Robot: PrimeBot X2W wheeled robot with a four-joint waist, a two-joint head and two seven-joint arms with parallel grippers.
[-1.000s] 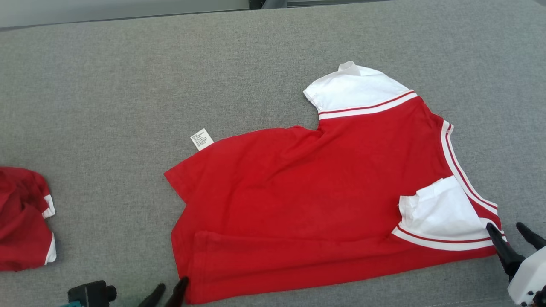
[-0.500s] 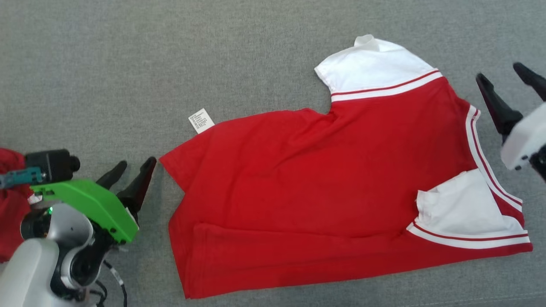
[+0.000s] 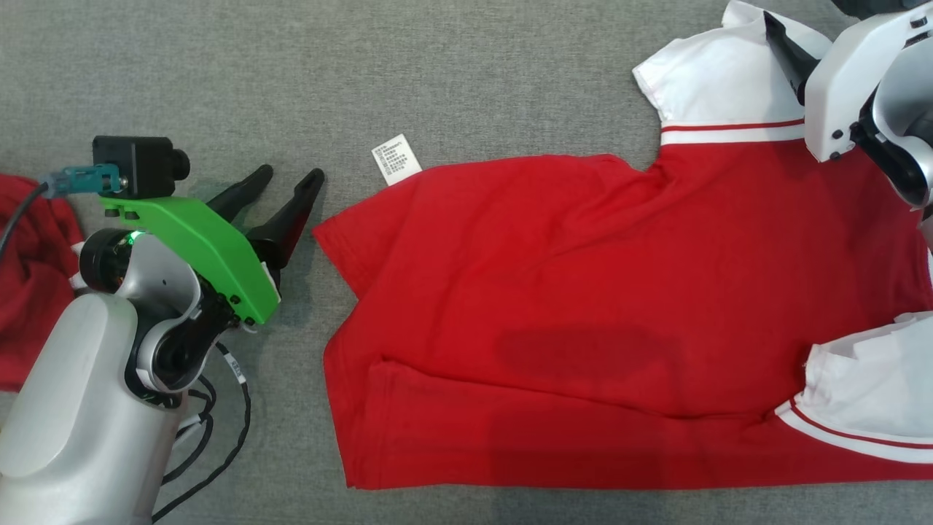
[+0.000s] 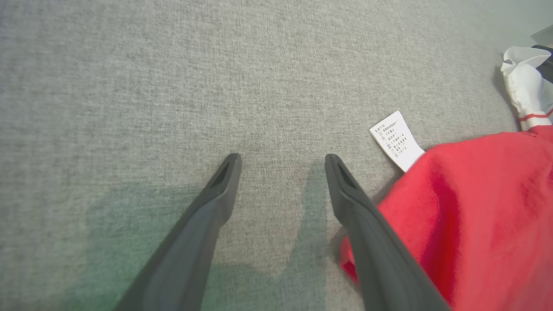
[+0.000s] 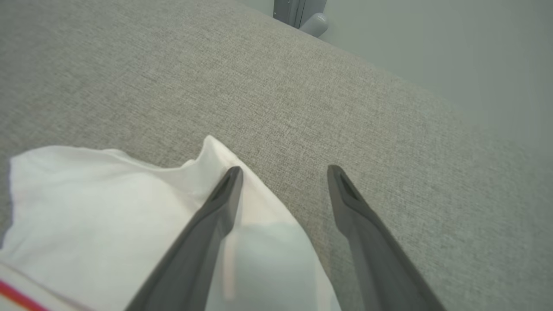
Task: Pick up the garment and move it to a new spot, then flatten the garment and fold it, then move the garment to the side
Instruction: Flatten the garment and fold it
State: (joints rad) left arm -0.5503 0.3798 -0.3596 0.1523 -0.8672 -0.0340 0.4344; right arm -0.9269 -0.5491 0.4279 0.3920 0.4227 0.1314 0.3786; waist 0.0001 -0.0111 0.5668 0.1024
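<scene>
Grey woven cloth covers the tabletop (image 3: 466,65) on which everything lies. At the far left of the head view a second red garment (image 3: 29,292) sits bunched at the frame edge, well apart from the work. Next comes the left gripper (image 3: 291,172), spread wide and holding nothing, just beside the hem corner of the red T-shirt (image 3: 583,292). A white care label (image 3: 396,159) sticks out from that corner onto the bare tabletop. The T-shirt lies mostly flat across the middle and right, with a doubled-over band (image 3: 510,408) along its near edge. An upper white sleeve (image 3: 721,80) lies at top right and a lower white sleeve (image 3: 867,386) is crumpled at lower right. The right gripper (image 5: 284,169), also wide and empty, hovers at the upper sleeve.

Judged from this, the left gripper could close on bare tabletop or on the label alone, since it sits off the fabric; a pull by the label would skew the hem. On the right, one finger overlies the sleeve and the other the tabletop, so a pinch might catch only the sleeve's rim and slip. Folding before the near band is smoothed would lock that crease in.

The left wrist view shows one of the fingers (image 4: 371,242) overlapping the red hem, which the head view leaves unclear. The right wrist view adds the tabletop's far edge and a pale wall (image 5: 453,52) beyond.
</scene>
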